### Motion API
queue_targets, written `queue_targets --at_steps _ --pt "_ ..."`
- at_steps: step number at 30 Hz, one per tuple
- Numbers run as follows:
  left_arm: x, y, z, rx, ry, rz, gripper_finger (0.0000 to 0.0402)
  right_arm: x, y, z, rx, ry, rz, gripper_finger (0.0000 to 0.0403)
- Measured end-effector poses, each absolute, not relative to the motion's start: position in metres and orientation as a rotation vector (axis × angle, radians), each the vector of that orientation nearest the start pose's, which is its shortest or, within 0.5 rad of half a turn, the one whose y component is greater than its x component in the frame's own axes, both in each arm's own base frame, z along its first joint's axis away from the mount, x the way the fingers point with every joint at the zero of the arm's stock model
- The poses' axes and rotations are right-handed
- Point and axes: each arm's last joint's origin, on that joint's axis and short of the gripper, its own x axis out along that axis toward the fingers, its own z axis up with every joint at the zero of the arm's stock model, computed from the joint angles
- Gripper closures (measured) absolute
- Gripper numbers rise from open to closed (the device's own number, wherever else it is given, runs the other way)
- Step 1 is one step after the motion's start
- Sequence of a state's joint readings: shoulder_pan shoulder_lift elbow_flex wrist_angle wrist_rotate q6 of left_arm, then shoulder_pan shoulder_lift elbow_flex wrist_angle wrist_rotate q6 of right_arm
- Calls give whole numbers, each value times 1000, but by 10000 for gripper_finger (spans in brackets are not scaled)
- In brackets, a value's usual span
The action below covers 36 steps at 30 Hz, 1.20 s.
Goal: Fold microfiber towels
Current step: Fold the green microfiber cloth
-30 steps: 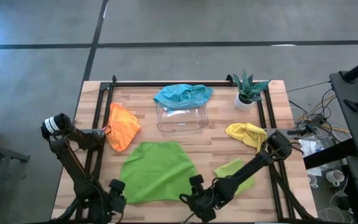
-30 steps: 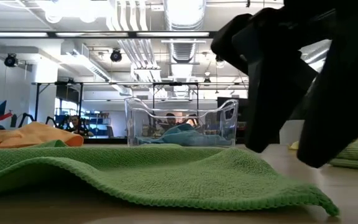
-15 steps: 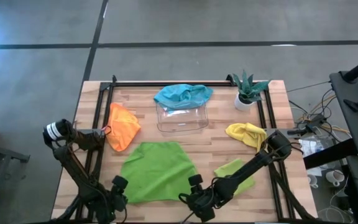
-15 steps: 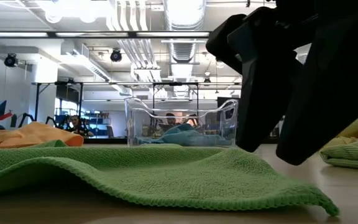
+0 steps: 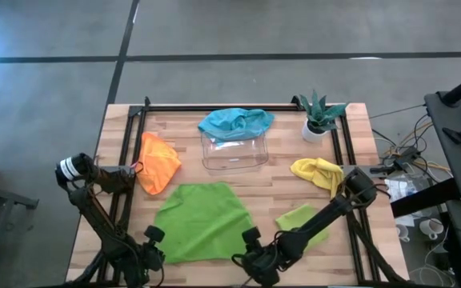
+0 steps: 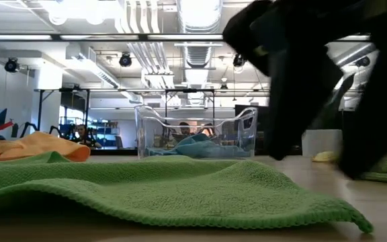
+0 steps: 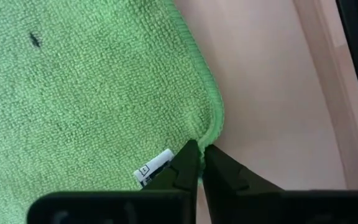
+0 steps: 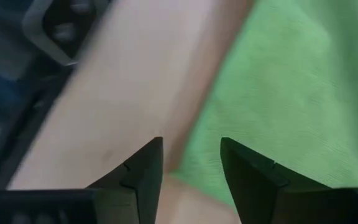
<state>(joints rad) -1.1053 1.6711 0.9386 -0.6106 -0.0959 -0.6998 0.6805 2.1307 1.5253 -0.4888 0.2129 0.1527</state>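
Big green towel (image 5: 204, 221) lies spread flat on the counter (image 5: 278, 180), front-centre. Left gripper (image 7: 202, 151) sits at its front-left corner w/ jaws pinched closed on the towel's edge, right by a small white label (image 7: 153, 175). Right gripper (image 8: 190, 163) is at the towel's front-right corner, jaws apart, the green edge showing between them; not gripping it. In the high view the left gripper (image 5: 152, 250) and right gripper (image 5: 250, 254) are both at the counter's front edge.

Other towels: orange towel (image 5: 158, 162) crumpled on the left side; blue towel (image 5: 235, 122) crumpled behind the clear tray (image 5: 234, 152) at back-centre; yellow towel (image 5: 315, 172) bunched on the right, just beside the right arm; small green towel (image 5: 301, 220) folded at front-right, partly under that arm. Potted plant (image 5: 319, 115) at the back-right corner.
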Motion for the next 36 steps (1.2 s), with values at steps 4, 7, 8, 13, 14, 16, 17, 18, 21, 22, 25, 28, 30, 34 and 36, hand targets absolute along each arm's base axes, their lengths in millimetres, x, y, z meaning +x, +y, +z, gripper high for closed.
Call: queue_targets --at_steps 4,7,8,13,14,16,17,18,21,22,25,28,30,34,36 --pt "133 -258 153 207 1330 -391 401 339 281 152 -392 1006 384 234" --pt "133 -258 153 200 1331 -387 401 336 285 152 -450 980 360 227" --pt "133 -259 153 183 1333 -376 401 335 285 152 -463 973 347 225" --pt "135 -263 155 99 1313 -375 401 336 284 144 -428 992 301 225" --pt "135 -264 155 93 1307 -380 401 336 284 142 -427 998 298 227" --pt "136 -264 155 92 1307 -379 401 337 284 139 -433 1003 298 231" --pt "136 -264 155 91 1307 -378 401 337 284 139 -439 1005 301 233" --pt "136 -264 155 90 1306 -379 401 337 284 138 -444 1005 304 235" --pt "136 -264 155 90 1305 -378 401 337 283 138 -447 1005 304 240" --pt "136 -264 155 89 1305 -377 401 338 282 138 -445 1008 300 242" --pt "137 -264 155 88 1304 -377 401 341 276 137 -417 1034 270 251" --pt "137 -264 155 88 1303 -377 401 343 269 134 -388 1070 248 265" --pt "137 -264 155 88 1302 -376 401 344 264 132 -361 1083 231 278" --pt "137 -264 155 85 1299 -375 401 346 259 130 -306 1116 271 318" --pt "138 -265 156 76 1289 -380 402 345 259 129 -294 1121 275 347"
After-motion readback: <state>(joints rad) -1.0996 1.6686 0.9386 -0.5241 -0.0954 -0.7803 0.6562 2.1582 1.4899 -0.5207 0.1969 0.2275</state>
